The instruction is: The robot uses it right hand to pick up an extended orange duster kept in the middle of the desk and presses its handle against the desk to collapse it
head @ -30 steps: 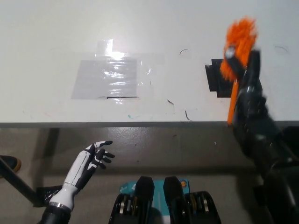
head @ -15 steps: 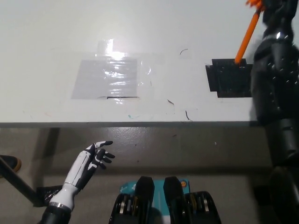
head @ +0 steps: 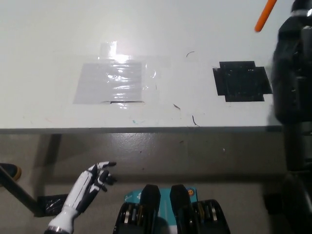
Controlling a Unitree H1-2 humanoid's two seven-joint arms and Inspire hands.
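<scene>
The orange duster (head: 266, 15) was already off the tabletop (head: 195, 29). Only the thin end of its handle showed, up in the far right corner, slanting down and not touching the tabletop. The fluffy part was out of the picture. The black right arm (head: 291, 73) reached up along the right side. The right hand itself was past the top edge, so I could not tell how its fingers sat, though it probably held the duster. So the picking up looked done. The pushing down was left to do, because the handle tip hung in the air. I could not tell if the duster was long or short.

The white left hand (head: 92, 178) rested low on the left, below the tabletop edge, fingers loosely curled and holding nothing.

There were no boxes or bowls. Only a shiny clear patch (head: 111, 82) and a black patch (head: 242, 81) lay flat on the tabletop.
</scene>
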